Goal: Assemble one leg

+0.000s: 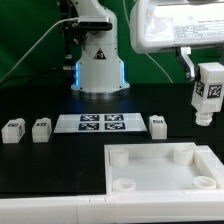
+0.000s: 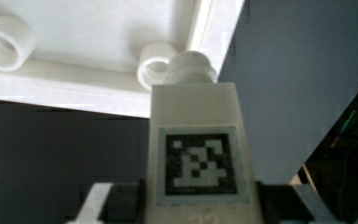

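One leg [image 1: 208, 92] hangs clamped in my gripper [image 2: 190, 203] above the near right corner of the square panel [image 1: 150, 172], tip near a corner socket [image 2: 158, 68] but seemingly off its centre, so I fear lowering now could catch the rim, tilting or slipping the leg.

- Leg [image 1: 207, 92]: small white block with a black-and-white square tag [image 2: 199, 166] on its face.
- It stands upright, lifted off the surface near that surface's edge at the exterior view's right, clamped in the tool [image 2: 194, 205].
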